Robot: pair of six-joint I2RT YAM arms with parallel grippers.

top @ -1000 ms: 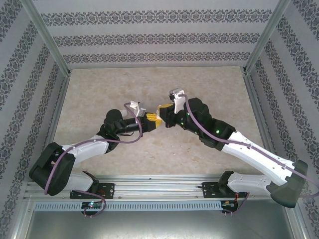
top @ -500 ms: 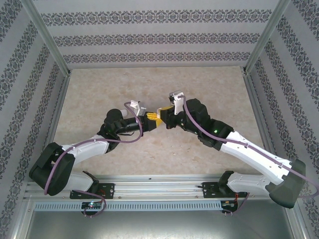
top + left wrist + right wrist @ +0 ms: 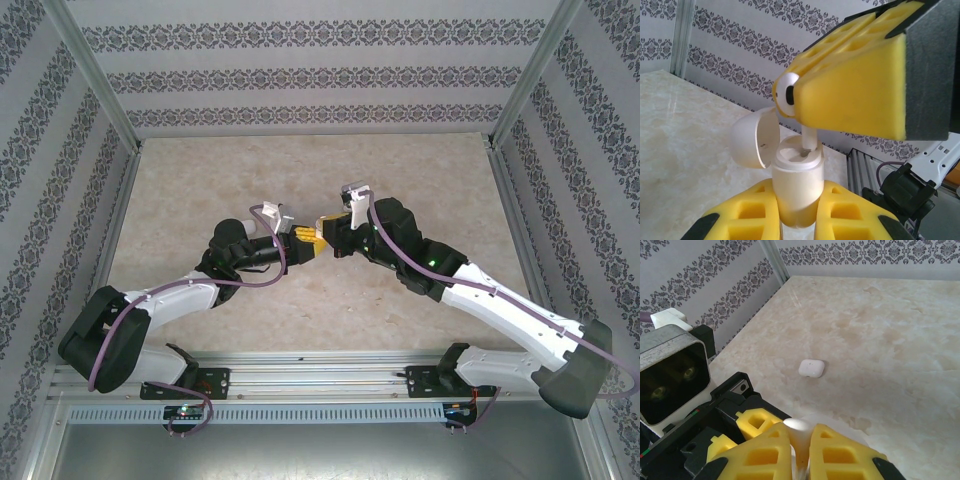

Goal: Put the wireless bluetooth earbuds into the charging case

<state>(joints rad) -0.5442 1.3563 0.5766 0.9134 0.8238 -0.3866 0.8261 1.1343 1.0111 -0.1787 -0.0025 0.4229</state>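
In the left wrist view my left gripper (image 3: 798,194) is shut on the lower half of a white charging case (image 3: 797,175), held upright above the table. Its lid (image 3: 751,140) hangs open to the left. From the upper right, the right gripper's yellow fingers (image 3: 850,90) pinch a white earbud (image 3: 788,95); its stem points down into a socket of the case. In the right wrist view my right gripper (image 3: 801,430) is shut on that earbud (image 3: 797,425). From above, the left gripper (image 3: 299,238) and right gripper (image 3: 322,232) meet tip to tip over the middle of the table.
A second white case (image 3: 811,368), closed, lies flat on the marble table (image 3: 300,170) beyond the grippers. The left wrist's camera housing (image 3: 670,375) is close on the left of the right wrist view. Patterned walls and metal posts (image 3: 95,75) enclose the table.
The right gripper with the earbud has shifted slightly down and left, closer onto the case in the left gripper. The left arm has barely moved.
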